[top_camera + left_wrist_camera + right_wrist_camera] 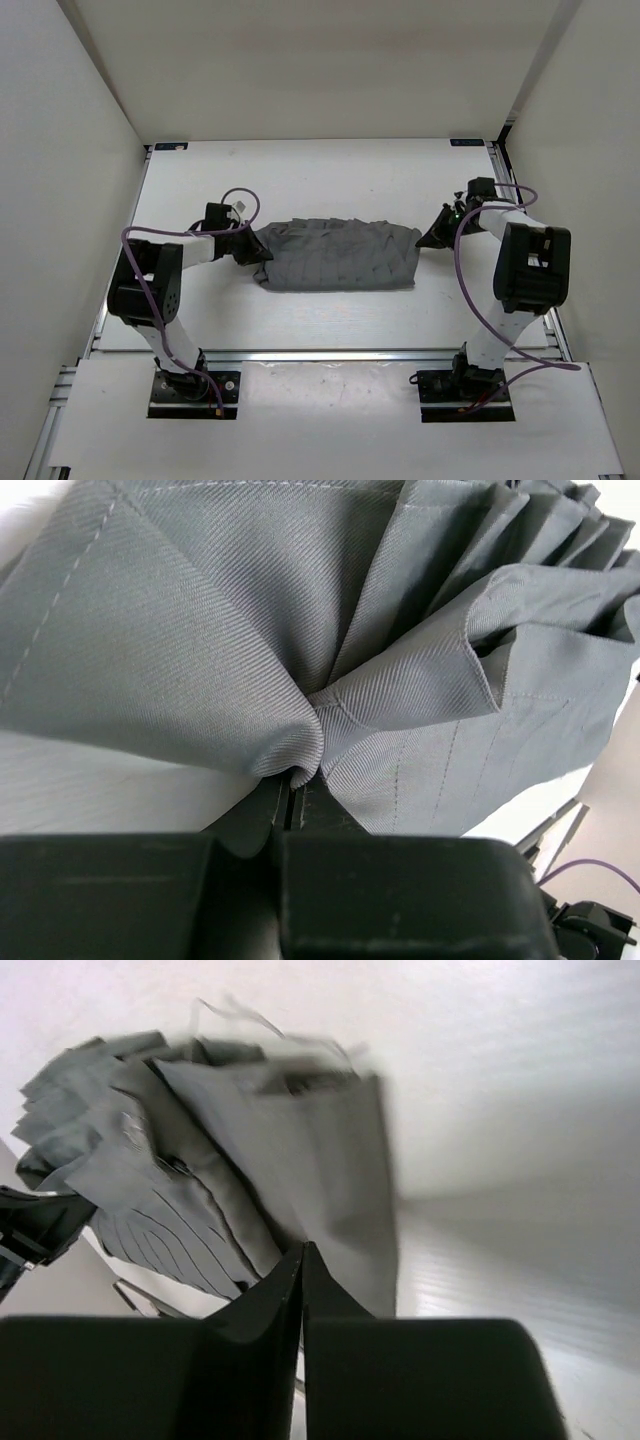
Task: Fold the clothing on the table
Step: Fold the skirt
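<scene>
On the bench [320,170], the left pincer [290,780] is clamped on the clothing [340,255] at its left edge, while the right pincer [302,1250], jaws together, is empty by the right.

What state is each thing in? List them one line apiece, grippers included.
clothing: wrinkled into pleats, lying spread out on the table, gripped at the left end only, not yet folded.
left gripper: shut on the clothing's left end, fabric bunched at its tips.
right gripper: shut, empty, by the clothing's right edge; that view is blurred.
table: bearing the clothing near its middle.
</scene>
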Available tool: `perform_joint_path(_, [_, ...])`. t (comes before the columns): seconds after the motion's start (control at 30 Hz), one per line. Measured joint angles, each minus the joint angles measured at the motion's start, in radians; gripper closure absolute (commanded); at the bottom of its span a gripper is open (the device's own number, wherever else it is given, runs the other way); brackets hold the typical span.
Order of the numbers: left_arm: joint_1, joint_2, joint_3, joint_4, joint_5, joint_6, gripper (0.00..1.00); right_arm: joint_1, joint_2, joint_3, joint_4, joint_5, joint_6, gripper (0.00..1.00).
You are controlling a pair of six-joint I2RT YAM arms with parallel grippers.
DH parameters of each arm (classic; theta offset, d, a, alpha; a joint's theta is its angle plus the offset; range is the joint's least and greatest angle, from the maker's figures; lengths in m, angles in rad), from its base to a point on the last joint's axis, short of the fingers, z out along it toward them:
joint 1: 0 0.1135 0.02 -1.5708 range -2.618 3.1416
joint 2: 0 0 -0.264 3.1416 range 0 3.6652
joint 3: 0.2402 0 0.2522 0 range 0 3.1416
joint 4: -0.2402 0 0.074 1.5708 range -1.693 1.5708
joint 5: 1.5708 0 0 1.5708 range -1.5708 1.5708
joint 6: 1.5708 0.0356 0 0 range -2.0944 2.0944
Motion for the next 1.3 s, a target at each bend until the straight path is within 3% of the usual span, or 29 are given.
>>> perform_joint_path(0.3, [0.036,-0.030,0.021,-0.096,-0.011,0.037,1.00,0.064,0.129,0.080,0.042,-0.031,0.045,1.00])
perform_joint_path(0.53, [-0.015,-0.073,0.193,-0.201,-0.011,0.055,1.00,0.102,0.203,0.116,-0.015,-0.022,0.044,1.00])
perform_joint_path(0.73, [-0.138,-0.126,0.317,-0.205,-0.004,0.029,1.00,0.108,0.203,0.113,-0.016,-0.026,0.046,1.00])
perform_joint_path(1.03, [-0.359,-0.139,0.338,-0.107,0.007,-0.116,1.00,0.110,0.203,0.109,-0.014,-0.033,0.044,1.00])
perform_joint_path(1.3, [-0.459,-0.016,0.459,-0.026,-0.031,-0.218,1.00,0.110,0.202,0.100,-0.013,-0.045,0.043,0.99])
